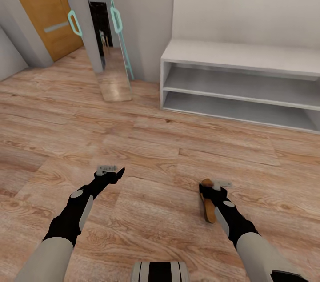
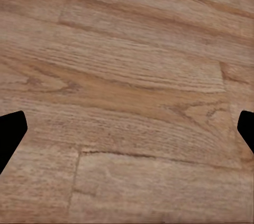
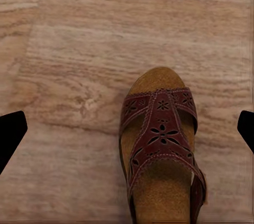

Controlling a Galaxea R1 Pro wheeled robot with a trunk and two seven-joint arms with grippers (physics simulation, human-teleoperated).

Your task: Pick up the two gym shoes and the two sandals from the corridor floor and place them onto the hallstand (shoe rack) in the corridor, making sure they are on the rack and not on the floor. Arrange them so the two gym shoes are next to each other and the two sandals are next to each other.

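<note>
1. One sandal (image 3: 161, 155) lies flat on the wood-plank floor (image 3: 106, 38), toe end toward the far planks.
2. Its dark reddish-brown strap, with cut-out patterns, crosses a tan footbed.
3. The right hand (image 3: 127, 134) has its black fingertips (image 3: 10, 131) spread wide, either side of the sandal, clear of it.

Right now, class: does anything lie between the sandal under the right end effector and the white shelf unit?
Nothing visible: bare wood floor separates the sandal from the shelf unit.
</note>
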